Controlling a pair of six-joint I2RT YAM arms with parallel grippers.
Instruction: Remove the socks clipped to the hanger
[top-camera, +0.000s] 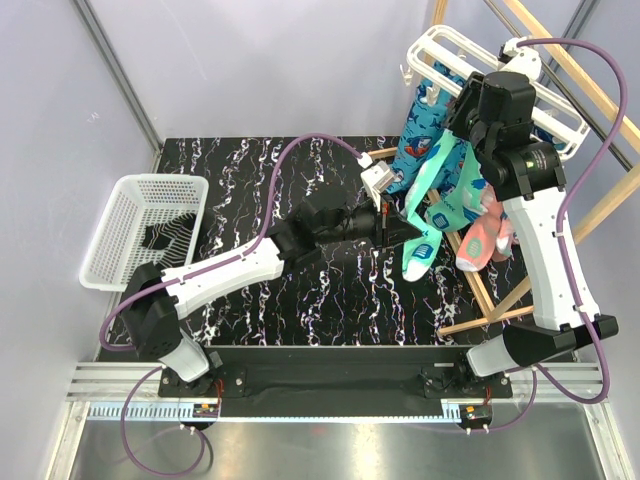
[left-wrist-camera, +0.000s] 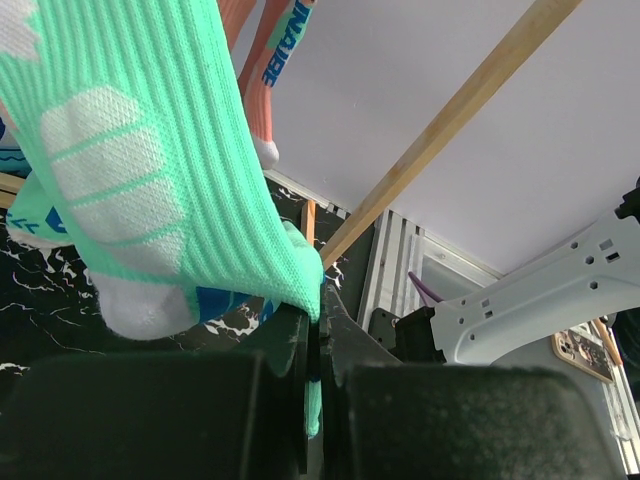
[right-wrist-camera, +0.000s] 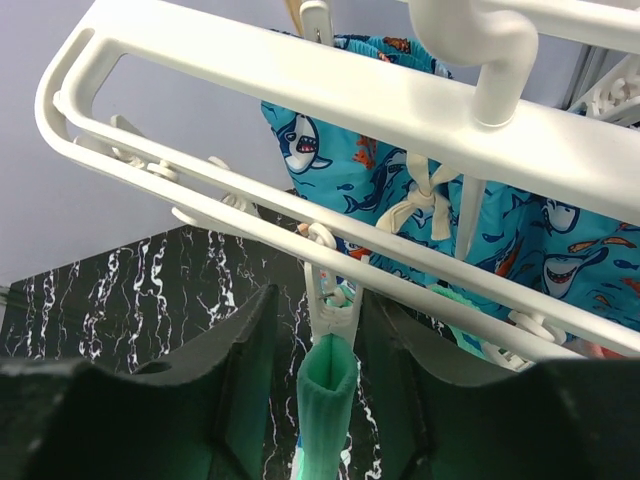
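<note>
The white hanger (top-camera: 440, 45) (right-wrist-camera: 300, 85) hangs at the back right with several socks clipped under it. A mint-green sock (top-camera: 435, 205) (left-wrist-camera: 150, 150) (right-wrist-camera: 325, 400) hangs from a white clip (right-wrist-camera: 345, 245). My left gripper (top-camera: 410, 232) (left-wrist-camera: 322, 300) is shut on this sock's lower end. My right gripper (right-wrist-camera: 320, 295) is up at the hanger, its jaws open on either side of that clip, with a small gap on the left. Blue shark-print shorts (top-camera: 415, 150) (right-wrist-camera: 340, 170) hang behind. Salmon-pink socks (top-camera: 485, 235) (left-wrist-camera: 265, 80) hang to the right.
A white basket (top-camera: 135, 200) at the table's left holds a dark sock (top-camera: 165, 235). The light wooden bar frame (top-camera: 590, 75) (left-wrist-camera: 450, 120) stands around the hanger at the right. The right arm rises steeply beside the hanging socks.
</note>
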